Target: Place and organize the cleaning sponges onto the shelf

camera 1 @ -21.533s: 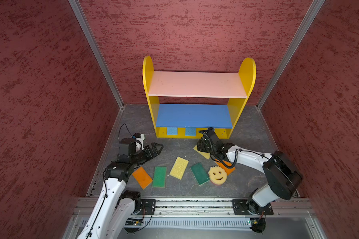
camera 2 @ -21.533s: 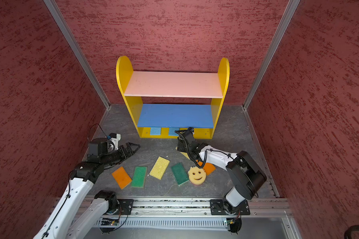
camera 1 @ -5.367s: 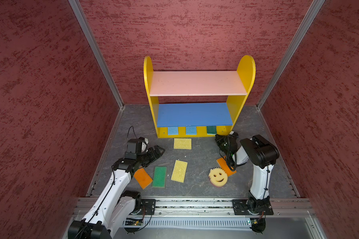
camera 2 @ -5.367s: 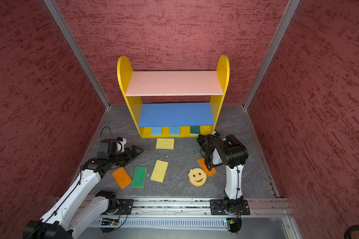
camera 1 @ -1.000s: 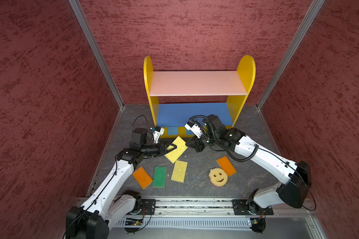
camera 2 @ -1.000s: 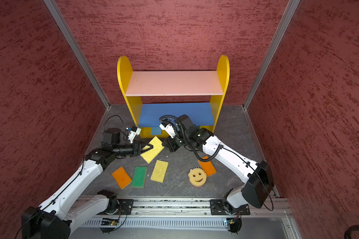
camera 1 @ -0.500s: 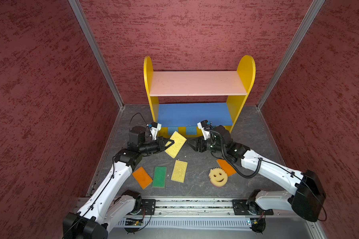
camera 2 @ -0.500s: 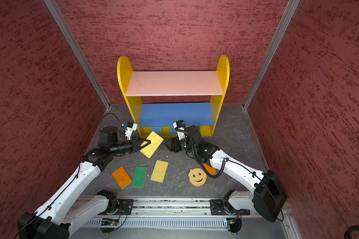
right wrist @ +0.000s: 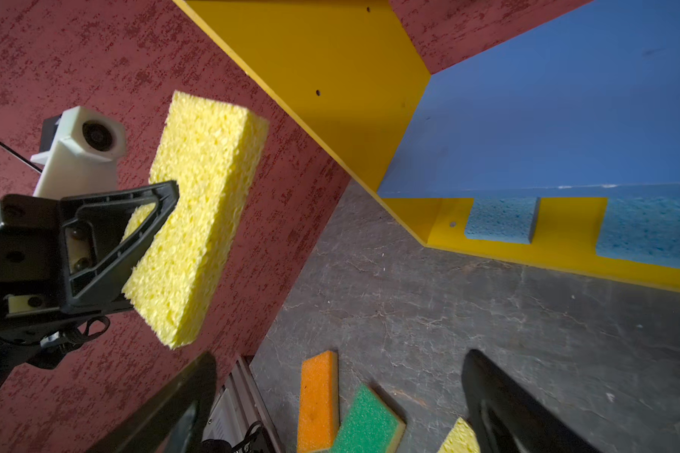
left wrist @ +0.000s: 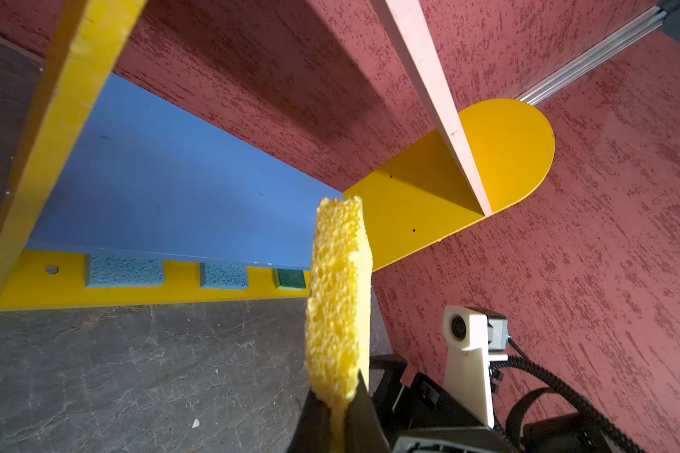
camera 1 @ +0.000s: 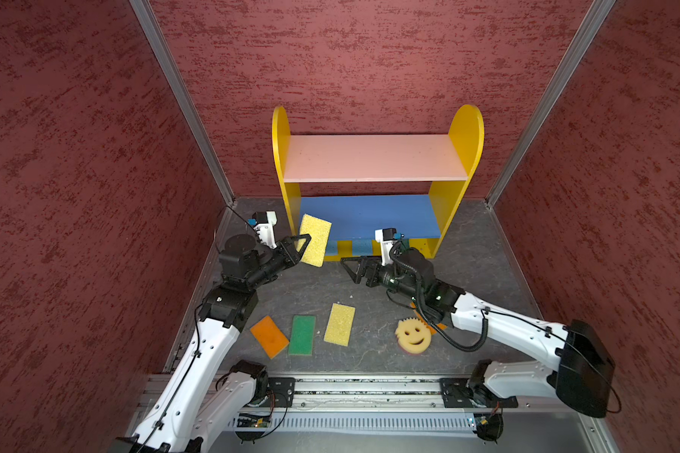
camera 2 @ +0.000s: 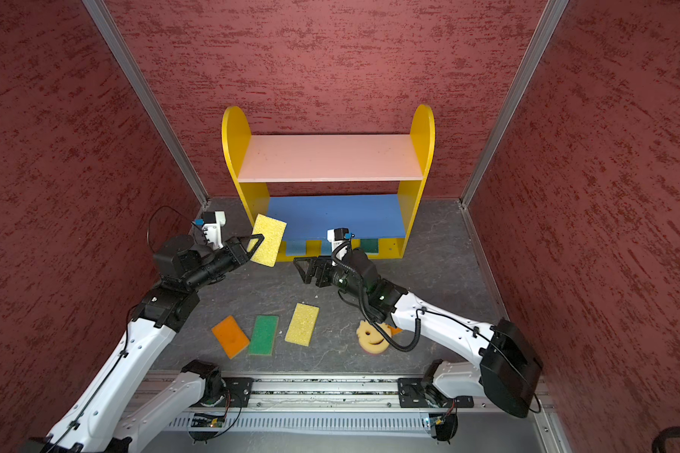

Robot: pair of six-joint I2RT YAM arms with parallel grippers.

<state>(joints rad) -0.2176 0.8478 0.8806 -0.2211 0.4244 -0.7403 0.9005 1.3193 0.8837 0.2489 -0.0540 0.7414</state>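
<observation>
Both top views: left gripper (camera 1: 306, 241) pinching a yellow sponge (camera 1: 317, 240) off the floor (camera 1: 330, 290), centre-left of frame, at the shelf (camera 1: 373, 157) front's left end. Right gripper (camera 1: 348, 270) spread wide, empty, mid-frame. Orange sponge (camera 1: 269, 336), green sponge (camera 1: 302, 335), second yellow sponge (camera 1: 340, 324), smiley sponge (camera 1: 412, 334) on floor, lower centre.

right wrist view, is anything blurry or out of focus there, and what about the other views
Right wrist view: the black fingers of the right gripper are soft and dark close to the lens, the yellow rectangular foam sponge is mostly crisp. Left wrist view: wide-angle lens splays the yellow-sided shelf. Both top views: sharp, evenly lit.
</observation>
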